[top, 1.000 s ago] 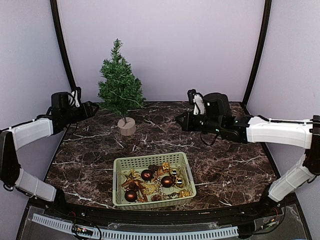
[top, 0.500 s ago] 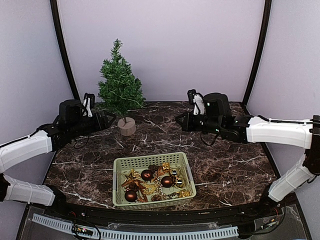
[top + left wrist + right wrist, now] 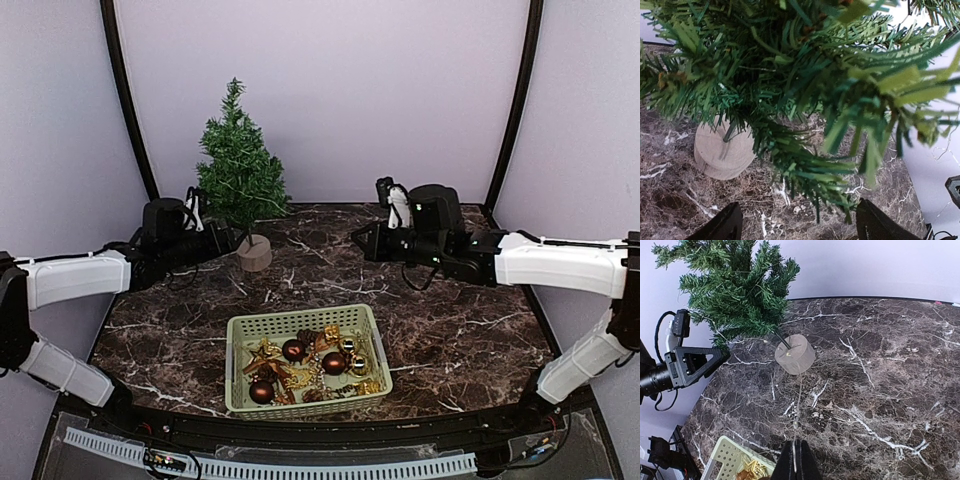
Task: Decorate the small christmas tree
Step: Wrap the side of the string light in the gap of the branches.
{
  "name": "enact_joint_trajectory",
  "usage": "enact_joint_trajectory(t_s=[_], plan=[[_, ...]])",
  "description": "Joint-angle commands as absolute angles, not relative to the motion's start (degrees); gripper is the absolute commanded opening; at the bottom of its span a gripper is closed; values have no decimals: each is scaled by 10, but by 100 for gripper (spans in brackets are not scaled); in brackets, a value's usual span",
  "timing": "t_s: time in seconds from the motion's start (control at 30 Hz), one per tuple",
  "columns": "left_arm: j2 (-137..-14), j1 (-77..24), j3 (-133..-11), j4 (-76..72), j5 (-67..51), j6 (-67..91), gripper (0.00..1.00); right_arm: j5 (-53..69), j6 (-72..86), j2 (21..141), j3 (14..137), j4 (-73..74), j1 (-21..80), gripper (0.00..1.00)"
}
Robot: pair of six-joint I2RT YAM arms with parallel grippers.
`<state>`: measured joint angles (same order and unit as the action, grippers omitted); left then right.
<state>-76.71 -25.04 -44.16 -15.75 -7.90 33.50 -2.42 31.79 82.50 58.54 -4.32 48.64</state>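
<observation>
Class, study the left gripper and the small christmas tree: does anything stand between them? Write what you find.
Nothing visible does. The left gripper is open, right at the small christmas tree; its lower branches hang just ahead of the fingers, with only bare table before the wooden base.

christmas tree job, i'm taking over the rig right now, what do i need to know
Left gripper: open, empty, at the lower branches of the small christmas tree, near its stump.
Right gripper: fingers shut, empty, above the table right of the tree.
Ornaments: in the basket at the near edge.
Done: nothing visibly hung.
Left: pick ornaments, hang them.
</observation>
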Motion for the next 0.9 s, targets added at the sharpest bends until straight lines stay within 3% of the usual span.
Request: enact_joint_trajectory(t_s=[0.0, 0.13, 0.2, 0.27, 0.33, 0.43, 0.63, 0.87], plan=[[-772, -253, -457, -214, -86, 338, 81, -28, 312, 810, 586, -65, 487, 0], [-778, -253, -461, -213, -79, 341, 79, -28, 312, 811, 585, -64, 487, 0], [-776, -253, -461, -211, -72, 343, 63, -30, 312, 809, 583, -64, 487, 0], [-771, -253, -459, -207, -66, 343, 35, -32, 313, 807, 583, -64, 487, 0], [-766, -253, -459, -199, -64, 338, 19, -33, 310, 802, 583, -63, 487, 0], [-746, -253, -461, -176, -67, 323, 3, -19, 293, 790, 582, -62, 488, 0], [-670, -246, -442, -102, -50, 305, 0, 33, 233, 765, 588, -37, 514, 0], [-608, -155, -390, -74, -138, 316, 0, 104, 211, 756, 597, -19, 546, 0]])
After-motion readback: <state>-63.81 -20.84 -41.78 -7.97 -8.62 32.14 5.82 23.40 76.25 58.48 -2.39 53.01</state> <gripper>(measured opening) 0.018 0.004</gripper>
